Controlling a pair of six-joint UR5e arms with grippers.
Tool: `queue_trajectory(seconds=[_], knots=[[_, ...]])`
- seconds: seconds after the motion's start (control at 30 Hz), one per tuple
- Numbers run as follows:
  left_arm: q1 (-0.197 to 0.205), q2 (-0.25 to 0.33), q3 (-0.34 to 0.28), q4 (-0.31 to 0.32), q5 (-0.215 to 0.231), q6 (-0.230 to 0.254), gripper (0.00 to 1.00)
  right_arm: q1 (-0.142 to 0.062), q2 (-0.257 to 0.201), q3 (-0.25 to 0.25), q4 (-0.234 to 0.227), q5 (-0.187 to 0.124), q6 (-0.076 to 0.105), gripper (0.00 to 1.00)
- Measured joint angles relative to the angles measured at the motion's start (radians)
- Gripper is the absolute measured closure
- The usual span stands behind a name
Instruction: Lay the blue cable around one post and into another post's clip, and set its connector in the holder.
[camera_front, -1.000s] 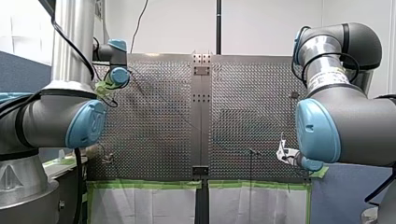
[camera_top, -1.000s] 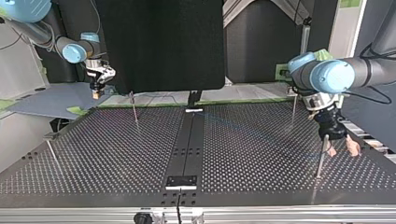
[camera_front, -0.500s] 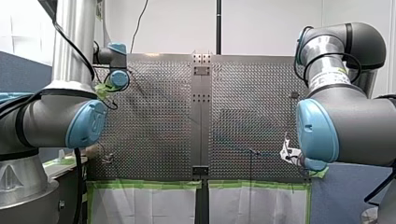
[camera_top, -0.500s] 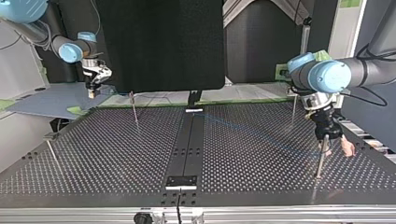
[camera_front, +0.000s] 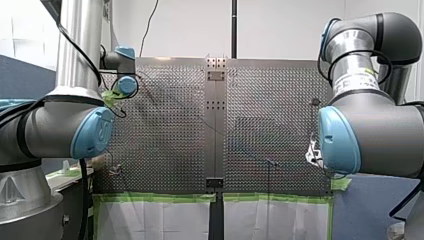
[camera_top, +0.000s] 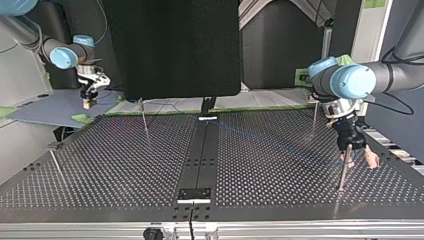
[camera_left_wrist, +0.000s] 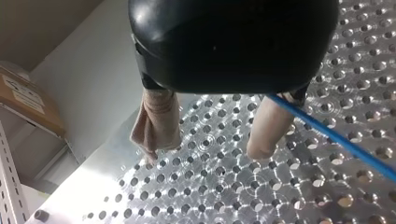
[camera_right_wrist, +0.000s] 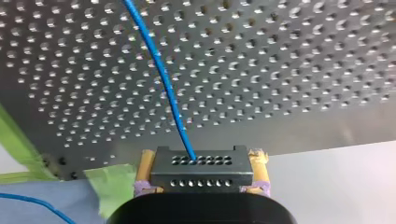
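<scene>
The right gripper (camera_right_wrist: 201, 157) is clamping a black rectangular connector (camera_right_wrist: 201, 173), pierced with two rows of small holes, between its yellow pads. A thin blue cable (camera_right_wrist: 163, 84) is leaving the connector's far face and running ahead of that gripper over the perforated metal counter (camera_right_wrist: 289, 65). Green tape (camera_right_wrist: 109, 186) is lying beside the gripper at the counter's edge, and a second short stretch of blue cable is showing beyond it, cut off.

The left gripper (camera_left_wrist: 205, 155) is hanging released, its two beige-padded fingers (camera_left_wrist: 156, 126) spread apart. The cable is passing just beside one finger; whether it is touching cannot be told.

In the top view four thin metal posts (camera_top: 144, 116) are standing on the counter. One post (camera_top: 343, 170) is rising just in front of the left gripper and partly covering it, and the cable is showing only faintly there.
</scene>
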Motion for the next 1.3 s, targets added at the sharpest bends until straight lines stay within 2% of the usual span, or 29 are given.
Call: queue_trajectory(seconds=[0.17,0.37,0.57,0.73,0.87,0.93,1.1,1.3], knots=[[0.000,0.000,0.000,0.002,0.004,0.001,0.00,0.001,-0.040,0.000,0.010,-0.004,0.005,1.00],[0.001,0.000,0.000,0.003,0.006,0.003,0.00,0.010,-0.089,0.000,0.045,-0.003,0.022,1.00],[-0.001,0.000,0.000,0.003,0.006,0.004,0.00,0.019,-0.141,-0.003,0.096,-0.006,0.023,1.00],[-0.004,0.000,0.000,0.003,0.007,0.002,0.00,0.030,-0.182,-0.028,0.137,-0.007,0.020,1.00],[-0.005,0.000,0.000,0.003,0.010,0.001,0.00,0.036,-0.212,-0.055,0.167,-0.008,0.000,1.00],[-0.006,0.000,0.000,0.003,0.011,0.001,0.00,0.040,-0.229,-0.065,0.184,-0.009,-0.015,1.00],[-0.008,0.000,0.000,0.003,0.011,0.001,0.00,0.052,-0.271,-0.071,0.226,-0.008,-0.055,1.00],[-0.010,0.000,0.000,0.003,0.012,0.001,0.00,0.065,-0.323,-0.073,0.278,-0.009,-0.093,1.00]])
